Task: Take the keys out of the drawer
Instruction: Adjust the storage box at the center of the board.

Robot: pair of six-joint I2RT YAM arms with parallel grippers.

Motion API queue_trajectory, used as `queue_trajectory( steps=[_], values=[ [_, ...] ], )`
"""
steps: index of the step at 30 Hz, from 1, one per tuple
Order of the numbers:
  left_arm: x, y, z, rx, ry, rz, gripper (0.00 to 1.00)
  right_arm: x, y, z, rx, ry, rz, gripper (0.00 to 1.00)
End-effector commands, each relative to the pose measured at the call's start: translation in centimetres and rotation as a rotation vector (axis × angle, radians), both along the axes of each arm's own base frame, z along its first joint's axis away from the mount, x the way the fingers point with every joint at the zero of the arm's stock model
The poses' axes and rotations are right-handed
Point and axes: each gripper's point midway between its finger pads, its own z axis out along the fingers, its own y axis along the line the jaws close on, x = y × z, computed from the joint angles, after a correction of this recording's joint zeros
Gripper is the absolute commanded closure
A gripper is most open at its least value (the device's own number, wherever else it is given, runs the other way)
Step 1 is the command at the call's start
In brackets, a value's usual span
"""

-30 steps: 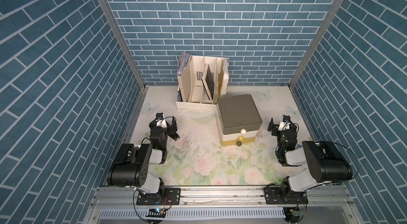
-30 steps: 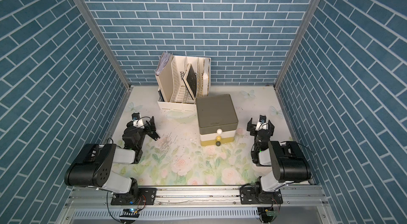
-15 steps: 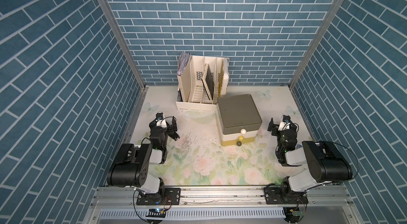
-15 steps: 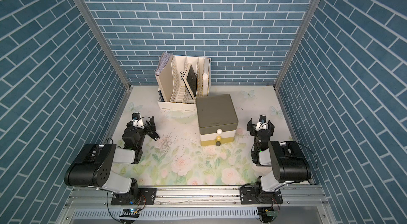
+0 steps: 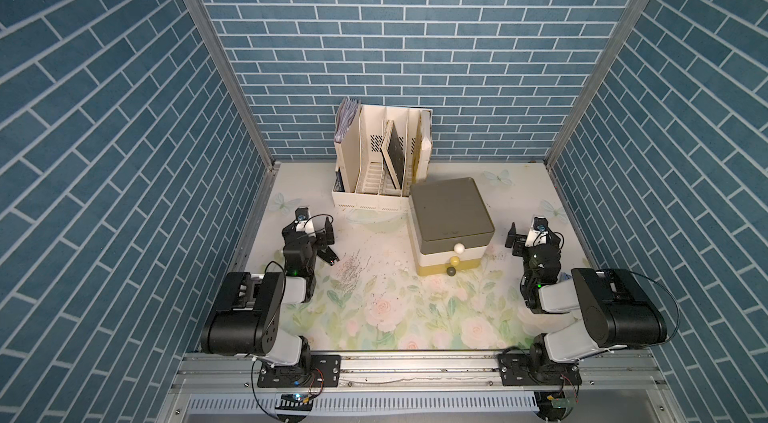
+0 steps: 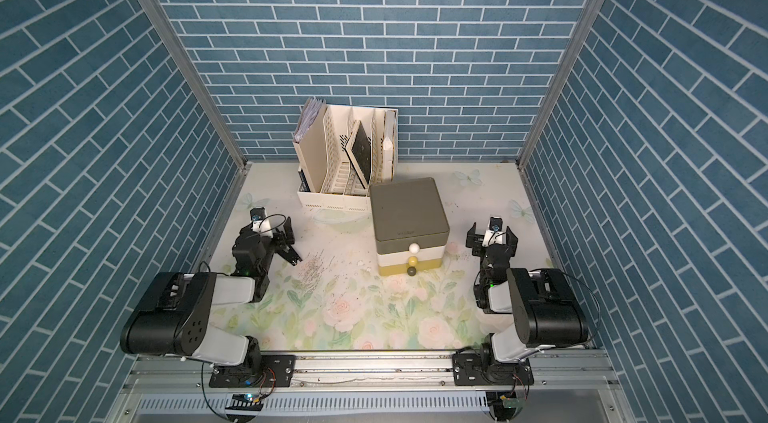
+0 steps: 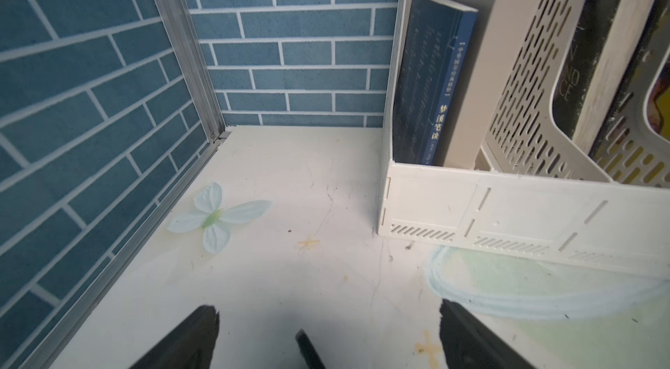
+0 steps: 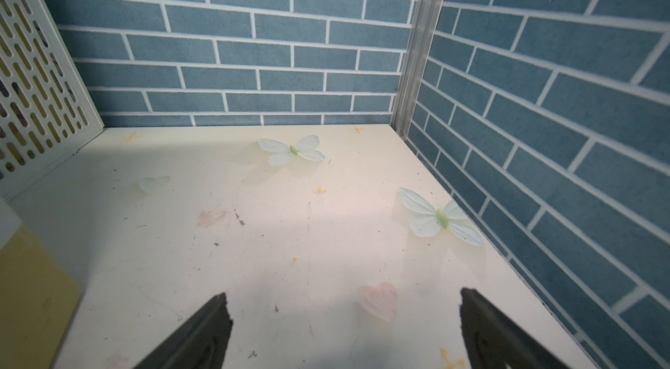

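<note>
Gaping empty, the left gripper [image 7: 328, 314] and right gripper [image 8: 344, 296] flank the shut grey-lidded plastic drawer chest [image 5: 451, 213]; tugging its small round white knob [image 5: 459, 248] unbraced could drag the chest.

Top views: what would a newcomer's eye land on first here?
First, the grey-topped drawer box at mid-table, its three drawers shut with knobs stacked down the front. Just behind it, near the back wall, stands a white file rack holding books. The left gripper and right gripper flank the box, both open and empty.
</note>
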Motion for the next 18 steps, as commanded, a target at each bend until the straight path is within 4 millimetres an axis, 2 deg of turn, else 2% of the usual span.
queue_trajectory(
  steps=[1,7,8,11,14,18],
  values=[
    [2.0,-1.0,-0.3,0.009,0.13,-0.057,0.0,0.9,-0.2,1.5,0.012,0.001,-0.023,0.0],
    [1.1,-0.7,1.9,-0.032,0.061,-0.027,0.0,0.5,-0.6,3.5,0.037,-0.01,-0.047,0.0],
    [0.4,-0.6,1.5,-0.037,0.073,-0.022,0.0,0.4,-0.7,4.0,0.048,-0.011,-0.054,0.0],
    [-0.3,-0.1,3.6,-0.065,0.024,0.012,0.0,0.2,-0.6,5.4,0.092,-0.024,-0.055,0.0],
    [-0.1,-0.3,5.7,-0.101,0.025,0.01,0.0,0.4,-0.5,6.8,0.159,0.007,-0.061,0.0],
    [0.0,-0.7,7.5,-0.171,0.054,0.008,0.0,0.8,0.9,8.1,0.261,0.101,-0.007,0.0]
  ],
)
